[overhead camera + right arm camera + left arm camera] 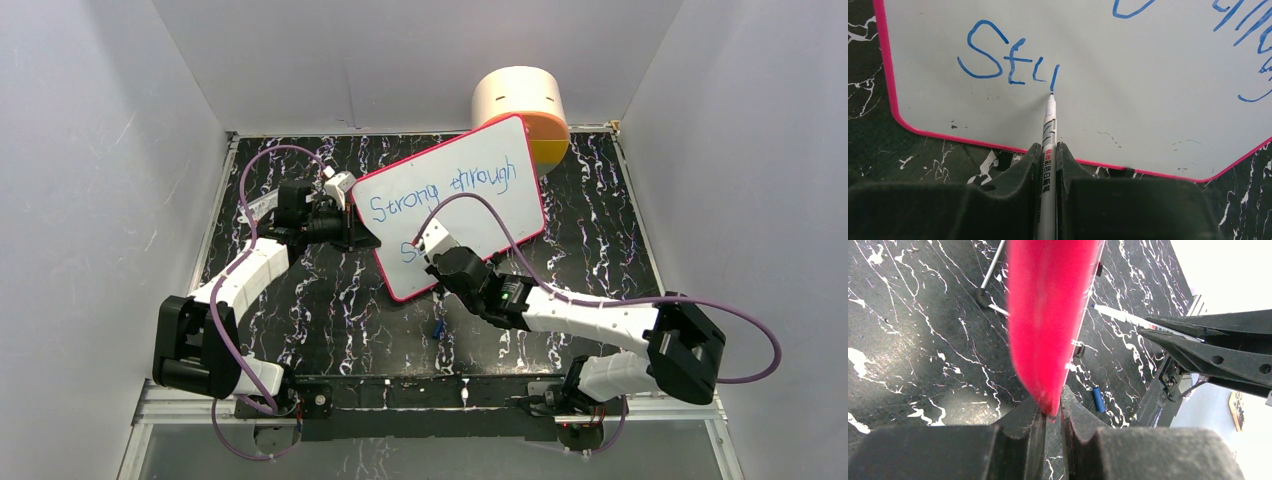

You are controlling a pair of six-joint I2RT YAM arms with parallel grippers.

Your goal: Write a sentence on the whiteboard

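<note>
Top external shows the board (pixel 470 225) set askew in the middle of the table (pixel 330 320), its far corner near a cream tub (pixel 518 98). The left tool (pixel 365 235) meets the board's left edge. The right tool (pixel 420 248) hangs over the near left part of the board and covers most of the second line. The top line of the sentence (pixel 405 205) reads "Strong through". A small blue cap (pixel 438 328) lies on the table just off the board's near edge.

Left wrist looks straight along the pink frame, close and blurred. The left tool's jaws are pinched shut on that frame. Beyond it the marker (pixel 1128 318) juts from the right tool, with its tip toward the board's face.

Right wrist shows the right tool clamped around the marker's barrel. The tip touches the board at the foot of a stroke, and the second line so far reads "Stu".

The board looks thin, stiff and light, with a slick face, so it would likely slide or pivot under pen pressure. The frame edge seems the sensible place to hold it, since a grip on the face would smear the ink. The marker is slim and smooth and could slip back through the jaws if pressed hard, so light contact seems wise.
</note>
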